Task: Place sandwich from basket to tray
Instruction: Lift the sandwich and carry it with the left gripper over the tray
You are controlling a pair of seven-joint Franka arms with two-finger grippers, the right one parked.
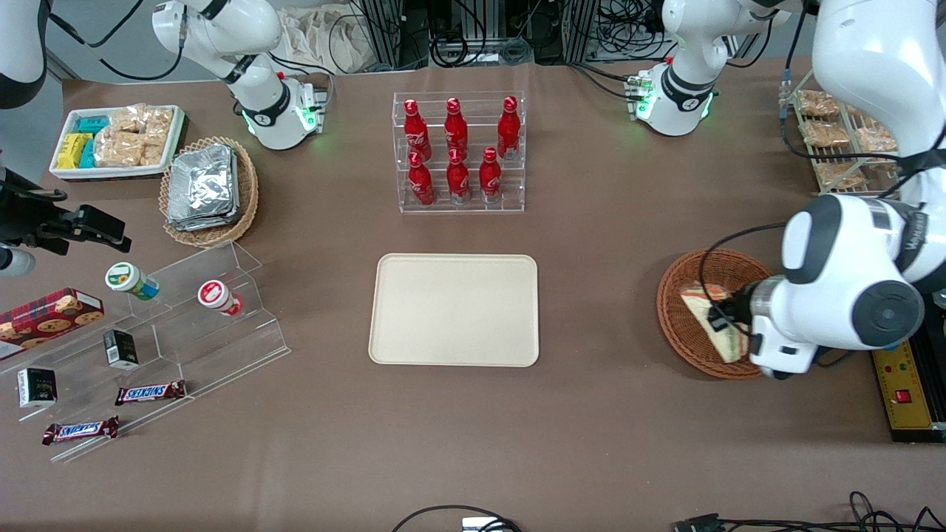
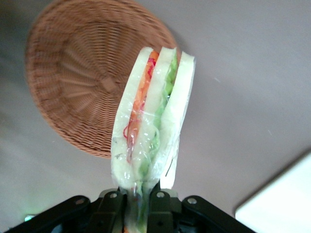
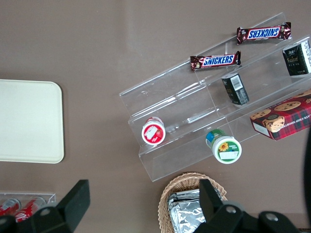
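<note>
My left gripper (image 2: 137, 204) is shut on the wrapped triangular sandwich (image 2: 153, 116), pinching its narrow end, and holds it above the reddish-brown wicker basket (image 2: 77, 77). In the front view the gripper (image 1: 728, 314) and sandwich (image 1: 713, 325) hang over that basket (image 1: 687, 295) at the working arm's end of the table. The cream tray (image 1: 454, 309) lies bare at the table's middle; a corner of it shows in the left wrist view (image 2: 282, 204) and it shows in the right wrist view (image 3: 29, 121).
A clear rack of red bottles (image 1: 458, 151) stands farther from the front camera than the tray. A tan basket of foil packets (image 1: 208, 188), a white snack tray (image 1: 118, 140) and a clear stepped stand with snacks (image 1: 148, 347) lie toward the parked arm's end.
</note>
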